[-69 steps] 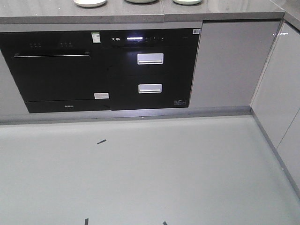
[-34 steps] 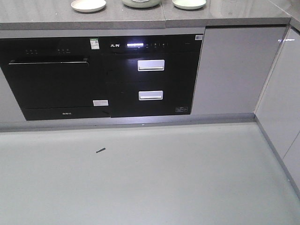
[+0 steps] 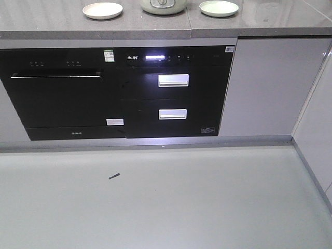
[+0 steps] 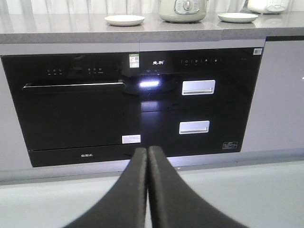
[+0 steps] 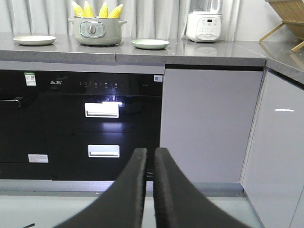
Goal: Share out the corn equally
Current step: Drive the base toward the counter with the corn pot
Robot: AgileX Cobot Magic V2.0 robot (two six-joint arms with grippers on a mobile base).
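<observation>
The corn (image 5: pixel 103 9), four yellow cobs, stands upright in a pale green pot (image 5: pixel 97 32) on the grey countertop (image 5: pixel 213 51), its tips rising above the rim. A white plate (image 5: pixel 34 40) lies on the counter on one side of the pot and a pale green plate (image 5: pixel 150 43) on the other, each apart from it. Below the counter is a black built-in appliance (image 5: pixel 102 123) with two silver drawer handles. The left gripper (image 4: pixel 147 151) has its dark fingers pressed together and grasps nothing. The right gripper (image 5: pixel 150 153) is also closed, with only a thin slit between the fingers, and is likewise empty. Both face the cabinet fronts, well apart from the corn.
</observation>
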